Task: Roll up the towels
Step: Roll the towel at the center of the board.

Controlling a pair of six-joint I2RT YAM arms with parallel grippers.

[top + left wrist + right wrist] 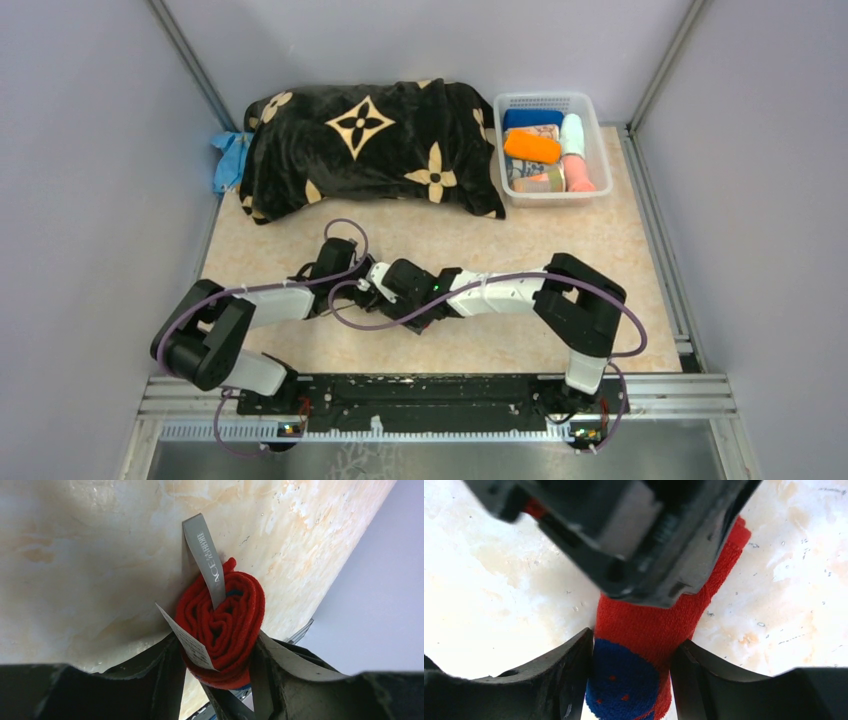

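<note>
A red towel [225, 620] with a blue patch is rolled into a tight coil, with grey and white tags sticking out of its end. My left gripper [217, 640] is shut on one end of the roll, which I see end-on. My right gripper [631, 650] is shut on the other part of the roll [644, 625], just above the table. In the top view the two grippers meet at the middle of the table, left [345, 265] and right [382, 282], and they hide the roll. Rolled towels, orange [532, 147], pale blue [573, 135] and pink [578, 178], lie in the basket.
The white plastic basket [548, 98] stands at the back right. The big black blanket with cream flowers [370, 150] lies heaped along the back. A light blue cloth [230, 160] pokes out at its left end. Grey walls close in both sides.
</note>
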